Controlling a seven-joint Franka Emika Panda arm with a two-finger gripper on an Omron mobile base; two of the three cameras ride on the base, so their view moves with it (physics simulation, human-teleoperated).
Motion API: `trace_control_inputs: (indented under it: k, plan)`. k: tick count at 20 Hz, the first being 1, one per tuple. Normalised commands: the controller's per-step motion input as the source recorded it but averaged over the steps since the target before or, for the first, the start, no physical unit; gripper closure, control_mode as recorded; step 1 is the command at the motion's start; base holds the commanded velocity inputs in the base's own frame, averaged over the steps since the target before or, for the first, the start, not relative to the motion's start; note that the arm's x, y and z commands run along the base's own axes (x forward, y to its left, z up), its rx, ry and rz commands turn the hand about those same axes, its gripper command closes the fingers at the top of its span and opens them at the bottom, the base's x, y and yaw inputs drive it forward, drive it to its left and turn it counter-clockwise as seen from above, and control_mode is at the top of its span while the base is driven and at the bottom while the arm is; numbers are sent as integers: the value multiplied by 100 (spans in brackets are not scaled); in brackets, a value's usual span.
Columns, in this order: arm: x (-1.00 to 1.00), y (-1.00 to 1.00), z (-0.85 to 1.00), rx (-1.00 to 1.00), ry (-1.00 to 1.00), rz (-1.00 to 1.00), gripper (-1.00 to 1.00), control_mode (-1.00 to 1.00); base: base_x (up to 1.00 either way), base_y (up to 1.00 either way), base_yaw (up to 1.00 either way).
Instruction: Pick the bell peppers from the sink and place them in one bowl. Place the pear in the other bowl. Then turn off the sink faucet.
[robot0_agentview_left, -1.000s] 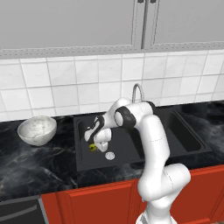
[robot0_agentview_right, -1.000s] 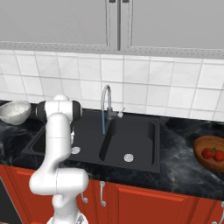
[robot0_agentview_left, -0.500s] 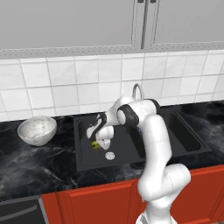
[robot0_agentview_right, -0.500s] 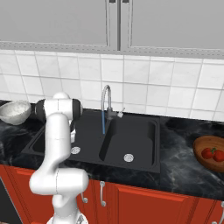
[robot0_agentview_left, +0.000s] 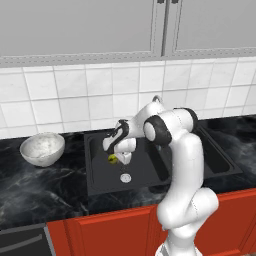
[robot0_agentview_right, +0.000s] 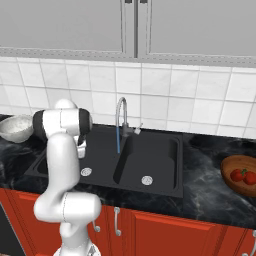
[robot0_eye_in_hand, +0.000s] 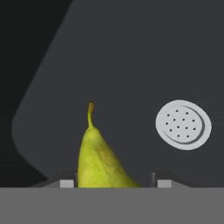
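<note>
Arm bent low, pincer (robot0_agentview_left: 120, 158) pointing down.

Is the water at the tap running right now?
Yes: in the right base view a thin blue stream falls from the faucet spout into the sink.

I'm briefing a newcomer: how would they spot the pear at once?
Find the black double sink in the dark counter and look in its left basin. By the round silver drain disc, at the gripper, is the pear: the one small yellow-green fruit with a thin stem.
</note>
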Motion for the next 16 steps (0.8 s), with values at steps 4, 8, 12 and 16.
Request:
trace_control_inputs:
  k: [4,8,12,16]
  plan:
    - [-19,0,78,0,-12,0,100,-100,0,0,0]
    - [-24,0,78,0,-15,0,100,-100,0,0,0]
    - [-30,0,74,2,-20,0,100,-100,0,0,0]
    - [-38,0,72,5,-21,0,100,-100,0,0,0]
